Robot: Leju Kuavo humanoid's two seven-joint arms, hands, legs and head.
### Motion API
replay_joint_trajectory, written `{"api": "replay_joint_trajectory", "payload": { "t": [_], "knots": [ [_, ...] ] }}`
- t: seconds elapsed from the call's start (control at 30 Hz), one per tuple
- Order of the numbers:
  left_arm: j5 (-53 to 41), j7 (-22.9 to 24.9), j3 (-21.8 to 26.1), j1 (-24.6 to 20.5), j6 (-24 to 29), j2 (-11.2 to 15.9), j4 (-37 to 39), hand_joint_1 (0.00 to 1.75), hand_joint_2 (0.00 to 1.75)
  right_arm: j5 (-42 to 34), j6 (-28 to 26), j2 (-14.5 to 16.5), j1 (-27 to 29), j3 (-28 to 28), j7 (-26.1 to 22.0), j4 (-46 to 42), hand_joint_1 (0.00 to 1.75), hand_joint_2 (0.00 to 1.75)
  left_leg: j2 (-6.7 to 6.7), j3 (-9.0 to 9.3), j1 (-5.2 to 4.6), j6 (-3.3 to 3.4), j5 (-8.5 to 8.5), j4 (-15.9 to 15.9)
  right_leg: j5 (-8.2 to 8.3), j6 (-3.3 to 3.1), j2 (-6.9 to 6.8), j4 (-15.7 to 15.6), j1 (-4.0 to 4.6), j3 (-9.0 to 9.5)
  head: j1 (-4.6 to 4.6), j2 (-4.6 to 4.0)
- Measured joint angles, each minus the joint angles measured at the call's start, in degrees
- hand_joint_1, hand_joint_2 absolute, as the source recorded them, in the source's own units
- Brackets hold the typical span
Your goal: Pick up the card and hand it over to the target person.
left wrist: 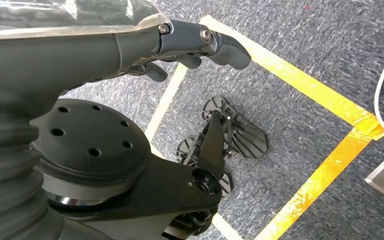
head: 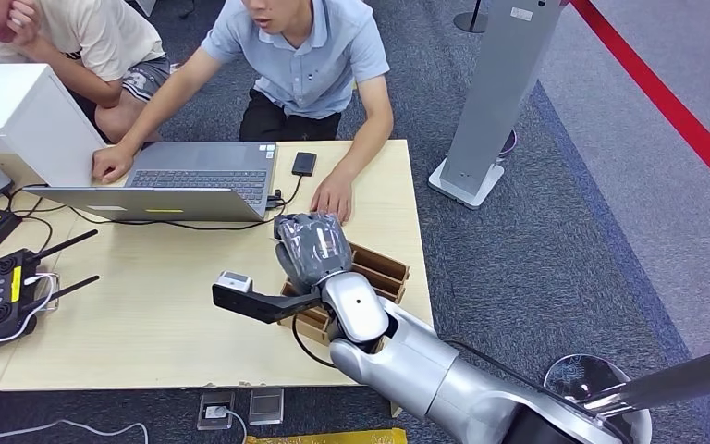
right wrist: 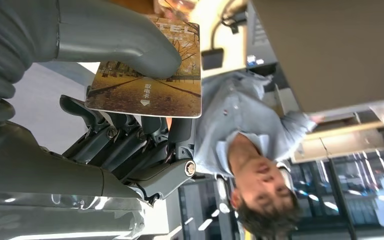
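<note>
The card (right wrist: 152,92), printed with an autumn tree scene, is pinched between the thick thumb and the dark fingers of my right hand (right wrist: 130,105). In the head view my right hand (head: 312,248) is raised over the wooden card box (head: 376,267) at the table's right edge, and its back hides the card. A person in a light-blue shirt (head: 310,55) sits across the table, one hand (head: 333,197) resting on the tabletop just beyond my right hand. My left hand (left wrist: 200,47) hangs over the carpet with its fingers apart and holds nothing.
A laptop (head: 180,180) and a small black adapter (head: 303,164) lie on the wooden table (head: 148,314). A remote controller (head: 0,298) and cables sit at the left. A second person (head: 83,37) sits at the back left. A grey stand (head: 495,102) rises right of the table.
</note>
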Motion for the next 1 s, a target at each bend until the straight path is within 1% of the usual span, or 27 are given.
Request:
{"api": "replay_joint_trajectory", "payload": {
  "t": [0.17,0.37,0.73,1.0],
  "knots": [
    [-0.5,0.0,-0.6,0.4,0.0,0.9,-1.5,0.00,1.75,1.7,0.0,-1.8,-2.8,-1.5,1.9,-2.8,1.75,1.75,-0.02,-0.03,0.00,0.01,0.01,0.0,0.01,0.01,-0.02,0.0,0.00,-0.02,0.00,0.00],
    [-0.9,0.2,-1.5,0.7,0.0,1.5,-2.6,0.00,1.75,3.3,0.8,-3.4,-5.7,-2.8,3.3,-2.5,1.75,1.75,-0.05,-0.01,0.00,0.03,0.05,0.0,0.04,0.00,-0.05,0.0,0.00,0.01,0.00,0.00],
    [-1.2,0.6,-2.6,0.7,-0.4,2.1,-3.1,0.00,1.75,5.4,1.7,-4.4,-8.4,-2.5,4.4,-1.4,1.75,1.75,-0.02,0.04,0.01,0.00,0.03,0.0,0.03,-0.01,-0.01,-0.1,0.01,0.03,0.00,0.00],
    [-0.7,0.0,-2.6,0.7,-0.3,2.3,-3.1,0.00,1.75,5.2,1.9,-4.0,-9.8,-1.9,4.4,1.5,1.75,1.75,0.02,0.02,-0.01,-0.01,0.01,0.0,0.02,-0.01,0.02,0.0,0.00,0.00,0.00,0.00]
  ]
}}
